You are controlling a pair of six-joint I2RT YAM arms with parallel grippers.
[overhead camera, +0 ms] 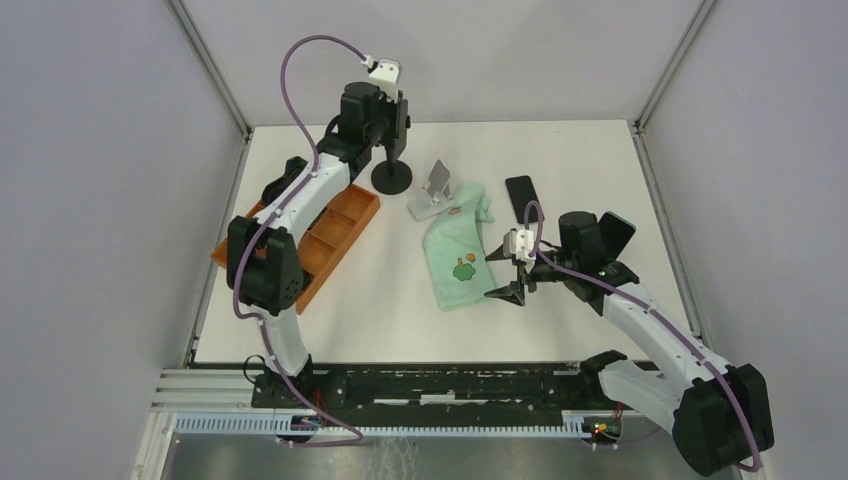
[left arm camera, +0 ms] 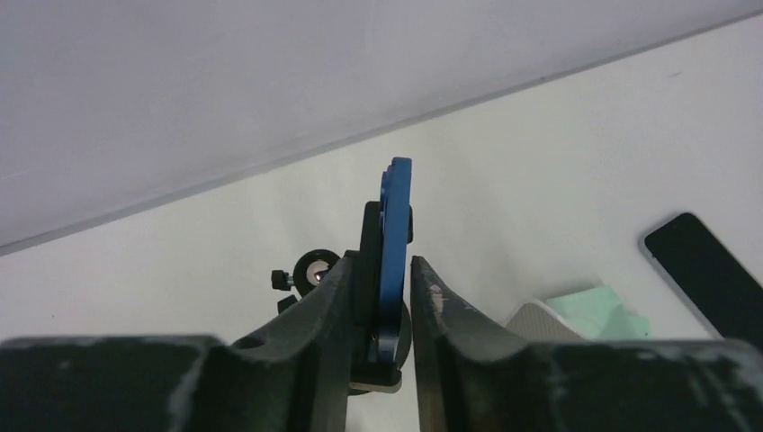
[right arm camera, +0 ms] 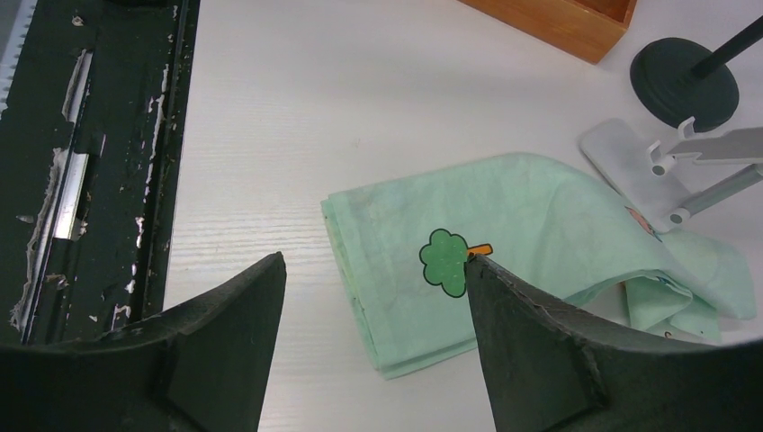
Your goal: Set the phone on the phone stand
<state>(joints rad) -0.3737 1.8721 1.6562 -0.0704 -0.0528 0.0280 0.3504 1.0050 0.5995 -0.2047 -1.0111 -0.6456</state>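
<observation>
The black phone [overhead camera: 522, 195] lies flat on the table, right of the green cloth [overhead camera: 460, 245]; it also shows in the left wrist view [left arm camera: 711, 274]. A white folding phone stand [overhead camera: 432, 190] sits just left of the cloth's far end and shows in the right wrist view [right arm camera: 648, 171]. A black pole stand with a round base [overhead camera: 391, 178] has a blue phone in the holder at its top. My left gripper [left arm camera: 380, 261] is closed narrowly around that phone. My right gripper [right arm camera: 373, 256] is open and empty over the cloth's near end, well short of the phone.
An orange wooden tray [overhead camera: 320, 235] with compartments lies at the left under the left arm. The enclosure walls and frame posts ring the table. The black base rail [right arm camera: 99, 135] runs along the near edge.
</observation>
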